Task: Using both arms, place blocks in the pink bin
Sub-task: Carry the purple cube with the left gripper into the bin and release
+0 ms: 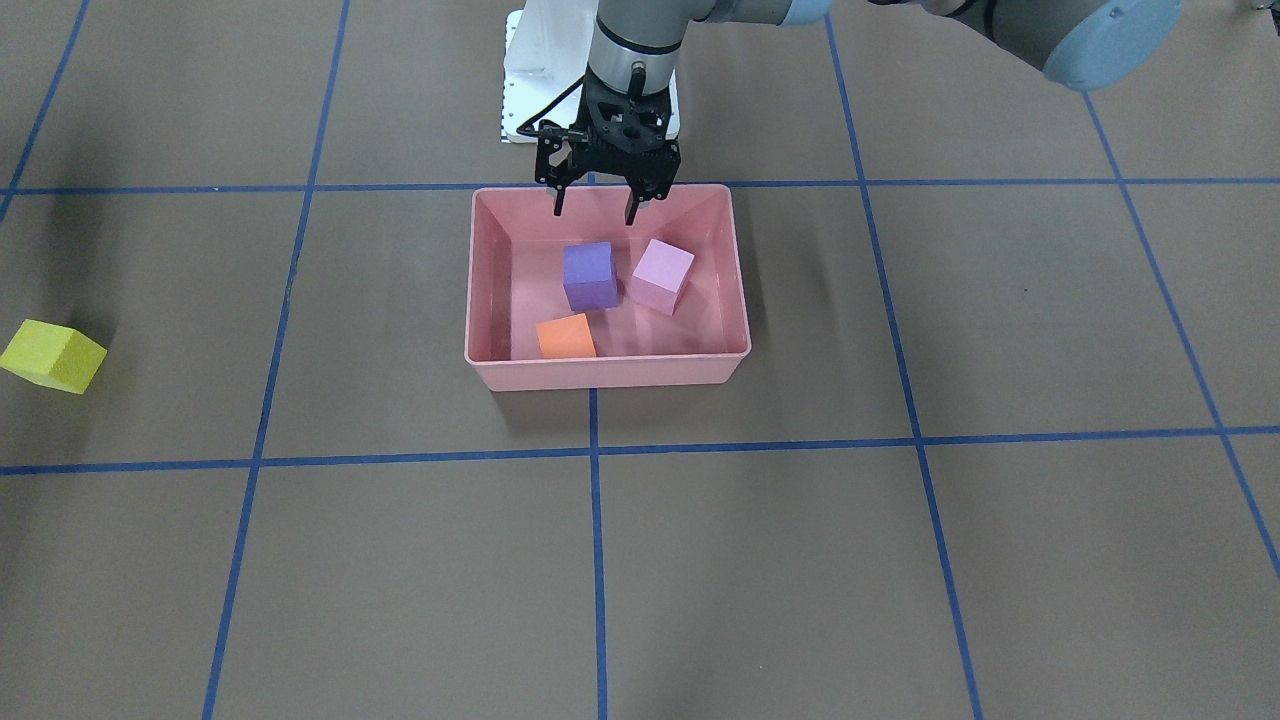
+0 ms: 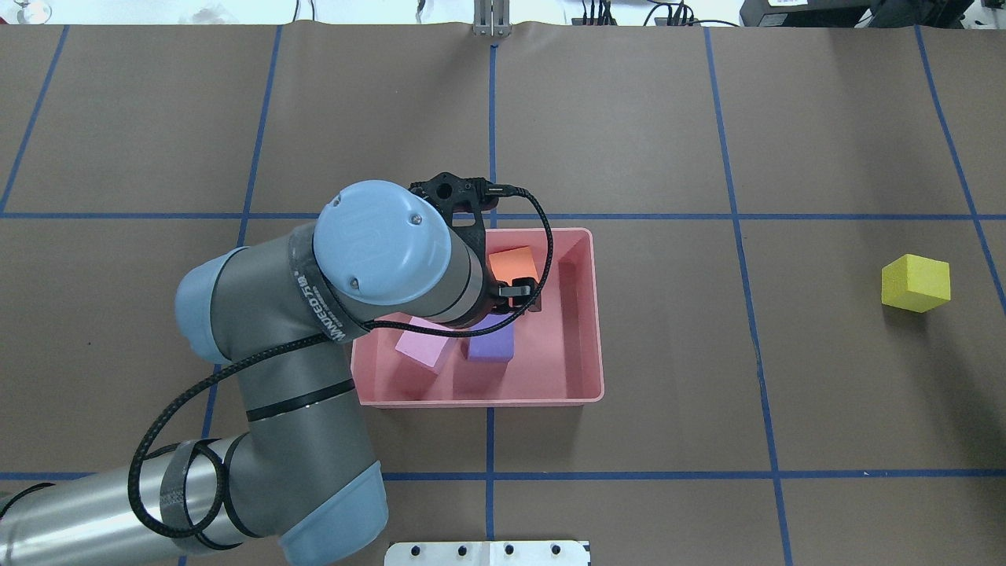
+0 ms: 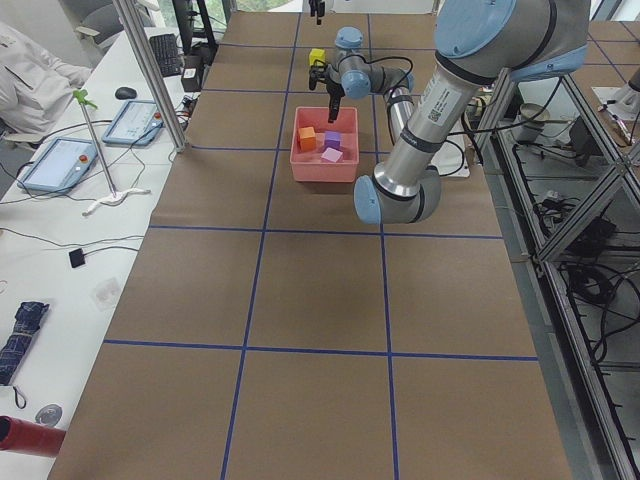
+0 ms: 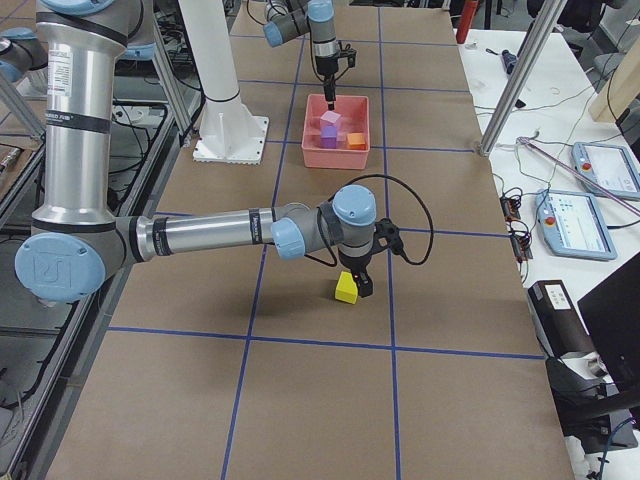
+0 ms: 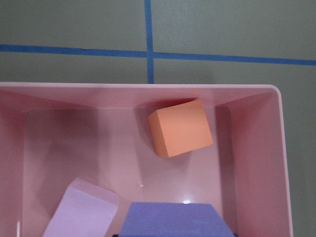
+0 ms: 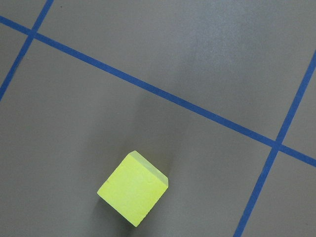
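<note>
While left claw (image 1: 594,216) gapes over pink bin (image 1: 607,375) | right claw (image 4: 364,289): gapes over yellow block

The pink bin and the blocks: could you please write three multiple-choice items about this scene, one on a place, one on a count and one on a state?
1. Where does the yellow block lie relative to the pink bin?
A. inside it
B. on the table, well apart from it
C. on its rim

2. How many blocks lie in the pink bin?
A. one
B. two
C. three

3. In what state is the left pincer over the bin?
A. open, holding nothing
B. shut on a block
C. shut, holding nothing

Answers:
1 B: the yellow block sits alone on the table, far from the bin.
2 C: the orange block, the purple block and the light pink block are inside.
3 A: its fingers stand apart with nothing between them.
</note>
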Controlling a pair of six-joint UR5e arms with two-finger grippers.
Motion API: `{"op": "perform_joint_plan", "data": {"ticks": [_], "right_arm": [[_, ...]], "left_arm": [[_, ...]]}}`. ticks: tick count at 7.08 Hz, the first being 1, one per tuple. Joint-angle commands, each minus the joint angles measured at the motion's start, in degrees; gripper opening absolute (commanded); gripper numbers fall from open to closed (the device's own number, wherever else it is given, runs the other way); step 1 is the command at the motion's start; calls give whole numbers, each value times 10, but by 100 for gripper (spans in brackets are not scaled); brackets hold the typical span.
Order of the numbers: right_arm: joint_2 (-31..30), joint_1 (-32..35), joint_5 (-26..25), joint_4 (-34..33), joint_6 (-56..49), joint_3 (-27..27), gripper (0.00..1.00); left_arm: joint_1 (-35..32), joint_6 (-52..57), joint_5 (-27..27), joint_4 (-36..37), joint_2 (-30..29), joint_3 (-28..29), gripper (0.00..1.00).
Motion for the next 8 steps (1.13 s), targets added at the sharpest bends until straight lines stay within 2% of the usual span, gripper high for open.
{"op": "perform_joint_plan", "data": {"ticks": [1,2,5,7,8], "right_arm": [[-32,-2,-9,111,156,-20,98],[-33,-20,-38,142,250,-23,97],[-36,-159,-174,254,497,-31,96],[-40,-175,-195,305,538,-56,96],[-40,-185,-209,307,559,-56,96]], "left_arm": [[-1,62,17,65,3,-63,100],[-8,71,17,70,16,-73,100],[-6,72,17,69,17,-73,100],[-4,72,17,69,17,-69,100],[-3,72,17,69,17,-69,100]]}}
